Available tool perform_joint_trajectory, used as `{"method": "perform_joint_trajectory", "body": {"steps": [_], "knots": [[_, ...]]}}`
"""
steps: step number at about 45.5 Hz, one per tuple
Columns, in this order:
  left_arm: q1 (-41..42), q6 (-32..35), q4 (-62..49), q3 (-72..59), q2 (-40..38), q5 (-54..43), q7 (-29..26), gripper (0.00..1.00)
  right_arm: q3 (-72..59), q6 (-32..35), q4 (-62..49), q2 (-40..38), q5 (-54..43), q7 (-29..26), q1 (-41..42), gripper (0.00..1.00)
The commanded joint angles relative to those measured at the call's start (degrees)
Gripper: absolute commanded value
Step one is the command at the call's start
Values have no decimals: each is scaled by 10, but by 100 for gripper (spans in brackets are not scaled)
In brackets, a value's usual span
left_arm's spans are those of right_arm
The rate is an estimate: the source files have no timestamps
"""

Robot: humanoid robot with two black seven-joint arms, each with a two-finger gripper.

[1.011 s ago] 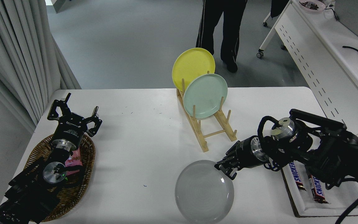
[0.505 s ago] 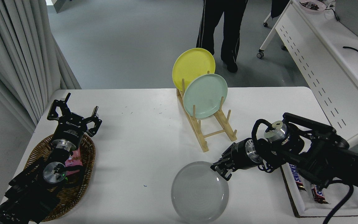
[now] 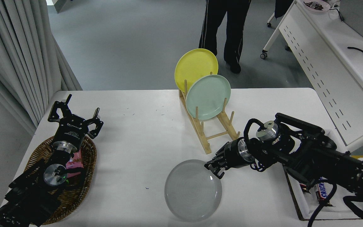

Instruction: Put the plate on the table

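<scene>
The light grey plate [image 3: 191, 189] lies nearly flat over the white table [image 3: 143, 142] near its front edge, in front of the rack. My right gripper [image 3: 213, 169] comes in from the right and is shut on the plate's right rim. Whether the plate rests on the table or hangs just above it I cannot tell. My left gripper [image 3: 74, 117] is parked at the lower left, open and empty, above a basket.
A wooden rack [image 3: 214, 132] holds a mint green plate [image 3: 208, 97] and a yellow plate [image 3: 194, 67] behind it. A wicker basket [image 3: 74, 176] sits at the left, a tray with candy bars [image 3: 321, 195] at the right. A person's legs [image 3: 225, 28] stand beyond the table.
My right gripper has moved left and slightly away from me with the grey plate in it; the plate now sits further left. The left arm has not moved.
</scene>
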Motion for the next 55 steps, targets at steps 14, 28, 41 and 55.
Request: {"method": "perform_joint_trajectory", "body": {"steps": [14, 28, 41, 55], "knots": [[0, 0, 0, 0, 0, 0, 0, 100, 0, 29, -20, 17, -11, -1, -5, 0], [0, 0, 0, 0, 0, 0, 0, 100, -4, 29, -31, 23, -12, -1, -6, 0], [0, 0, 0, 0, 0, 0, 0, 100, -8, 29, -31, 23, -12, -1, -6, 0], [0, 0, 0, 0, 0, 0, 0, 100, -7, 29, -37, 23, -13, -1, -6, 0]]}}
